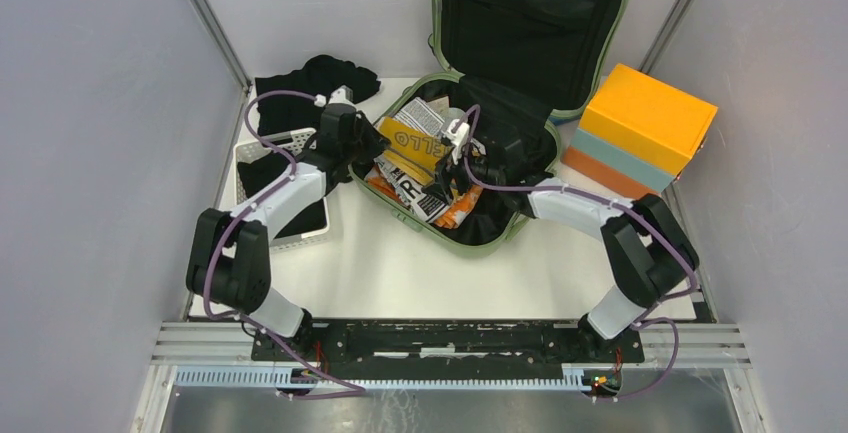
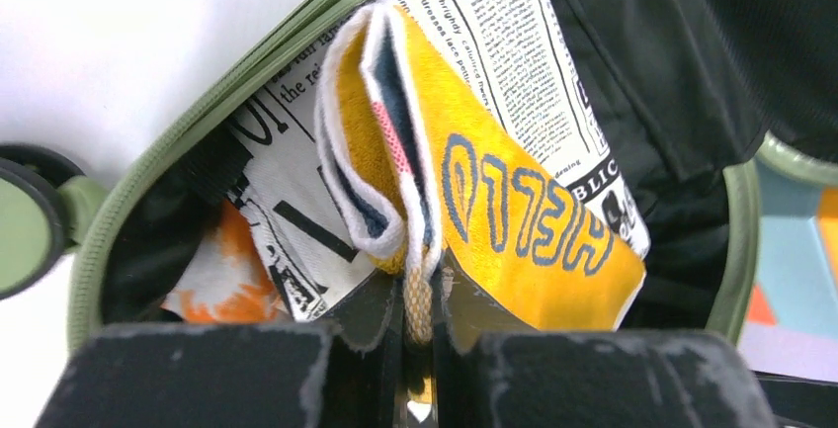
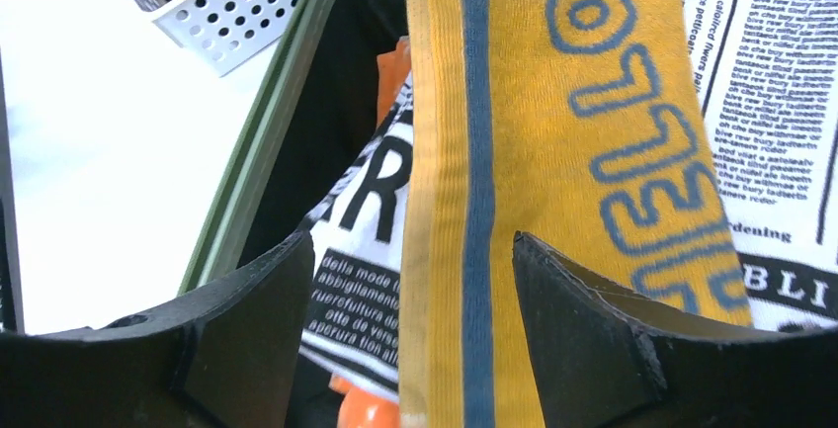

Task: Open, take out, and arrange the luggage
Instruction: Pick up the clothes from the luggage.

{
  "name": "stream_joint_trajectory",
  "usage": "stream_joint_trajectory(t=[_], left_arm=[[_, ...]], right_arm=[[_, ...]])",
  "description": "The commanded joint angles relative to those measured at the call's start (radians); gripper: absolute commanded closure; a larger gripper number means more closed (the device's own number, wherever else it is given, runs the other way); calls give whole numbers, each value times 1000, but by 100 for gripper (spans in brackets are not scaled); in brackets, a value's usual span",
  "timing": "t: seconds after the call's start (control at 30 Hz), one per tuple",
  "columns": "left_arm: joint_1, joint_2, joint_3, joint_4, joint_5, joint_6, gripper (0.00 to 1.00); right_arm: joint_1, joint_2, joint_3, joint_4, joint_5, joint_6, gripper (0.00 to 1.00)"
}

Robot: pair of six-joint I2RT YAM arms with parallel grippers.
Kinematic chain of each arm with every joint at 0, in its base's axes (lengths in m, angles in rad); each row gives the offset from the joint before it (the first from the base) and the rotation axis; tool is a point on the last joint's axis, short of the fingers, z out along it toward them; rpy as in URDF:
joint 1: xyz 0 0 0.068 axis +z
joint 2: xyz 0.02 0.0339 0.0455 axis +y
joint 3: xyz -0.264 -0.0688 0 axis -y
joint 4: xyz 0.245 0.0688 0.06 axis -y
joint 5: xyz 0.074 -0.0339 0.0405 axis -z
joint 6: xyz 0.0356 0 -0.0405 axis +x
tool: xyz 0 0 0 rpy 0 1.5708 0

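Right, the luggage (image 1: 530,23) lies open at the far middle of the table, its lid stood up against the back wall. The orange and light-blue box (image 1: 640,133) sits just beside it on the right and the white basket (image 1: 285,141) to its left. Inside I see a newspaper-print cloth (image 2: 514,33) and, lying over it, a folded yellow HELLO cloth (image 2: 514,220). My left gripper (image 2: 420,309) is pressed together on that yellow cloth, pinching only a thin bit of its edge. My right gripper (image 3: 410,280) stands spread wide, and the same yellow strip runs between its fingers unclamped. My worry is that the left's bite is small, so a quick lift could let the fold slip free. The strip could also catch on a right finger, or drag the printed cloth over the rim with it.
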Motion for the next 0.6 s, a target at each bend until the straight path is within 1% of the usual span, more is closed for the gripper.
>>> stream_joint_trajectory(t=[0.0,0.17,0.47,0.57], left_arm=[[2,-85,68,-43,10,323,98],[2,-121,91,-116,48,483,98],[2,-182,128,-302,28,626,98],[2,-211,147,-373,22,702,98]], right_arm=[[1,-108,-112,136,0,11,21],[1,-167,-203,180,5,13,20],[0,-245,-280,221,14,27,19],[0,-262,-299,235,14,35,19]])
